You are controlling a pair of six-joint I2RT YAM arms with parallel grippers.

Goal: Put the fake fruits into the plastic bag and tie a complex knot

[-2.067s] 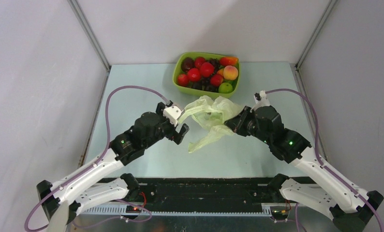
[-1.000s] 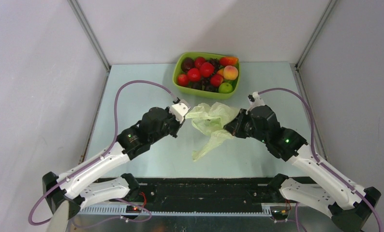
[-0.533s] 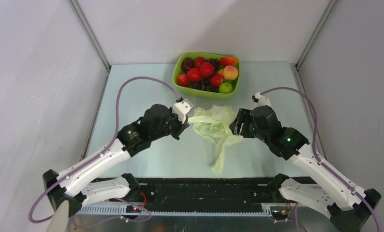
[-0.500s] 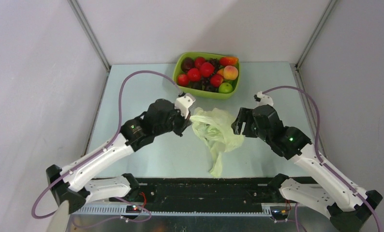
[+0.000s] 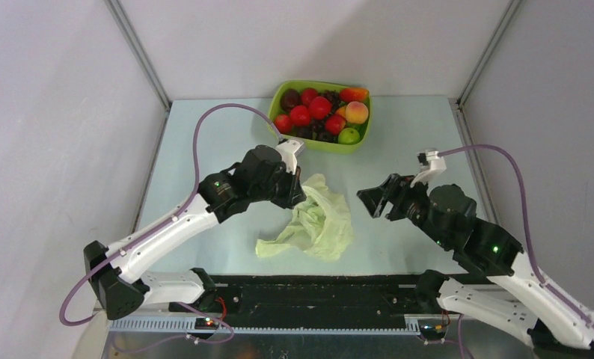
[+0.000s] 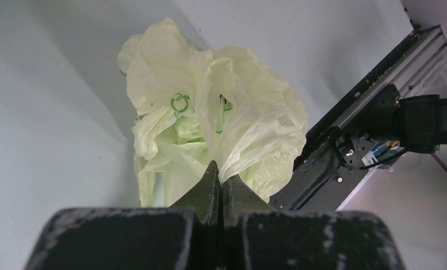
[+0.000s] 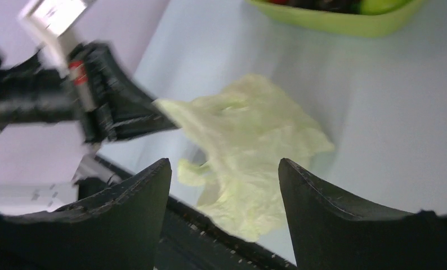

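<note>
The pale yellow-green plastic bag [image 5: 314,223] hangs crumpled from my left gripper [image 5: 300,187], its lower folds loose above the table. In the left wrist view the bag [image 6: 215,121] billows out from the pinched black fingertips [image 6: 220,169], which are shut on a fold of it. My right gripper [image 5: 375,200] stands open to the right of the bag, apart from it; the right wrist view shows the bag [image 7: 249,146] beyond its spread fingers. The fake fruits [image 5: 320,111] lie in the lime-green tray at the back. No knot shows.
The lime-green tray [image 5: 286,139] sits at the table's far middle, just behind my left wrist. The black rail [image 5: 316,288] runs along the near edge. Grey walls close in left, right and back.
My right gripper let go of the bag, opened and drew back to the right. The left gripper moved a little to the right with the bag, whose loose end swung to the lower left.
</note>
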